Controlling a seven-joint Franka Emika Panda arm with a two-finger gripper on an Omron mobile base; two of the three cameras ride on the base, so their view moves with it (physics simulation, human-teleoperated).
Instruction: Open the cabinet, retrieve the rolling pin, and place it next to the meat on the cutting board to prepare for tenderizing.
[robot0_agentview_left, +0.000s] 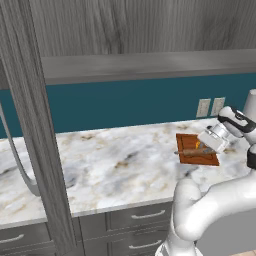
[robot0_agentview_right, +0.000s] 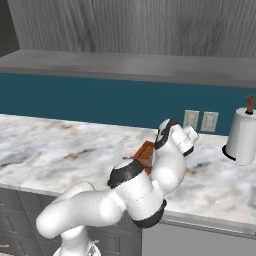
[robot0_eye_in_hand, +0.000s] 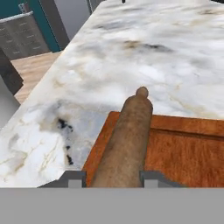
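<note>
The rolling pin (robot0_eye_in_hand: 127, 140) is stiff, smooth wood — liable to roll. The gripper (robot0_eye_in_hand: 113, 178) has its jaws clamped round the barrel, above the cutting board (robot0_eye_in_hand: 183, 153) near the counter (robot0_eye_in_hand: 131, 57) edge.

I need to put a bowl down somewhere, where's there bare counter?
Widest bare marble counter: between the open cabinet door and the cutting board. Another patch lies between board and paper towel roll. The board is crowded: gripper holds the rolling pin there.
</note>
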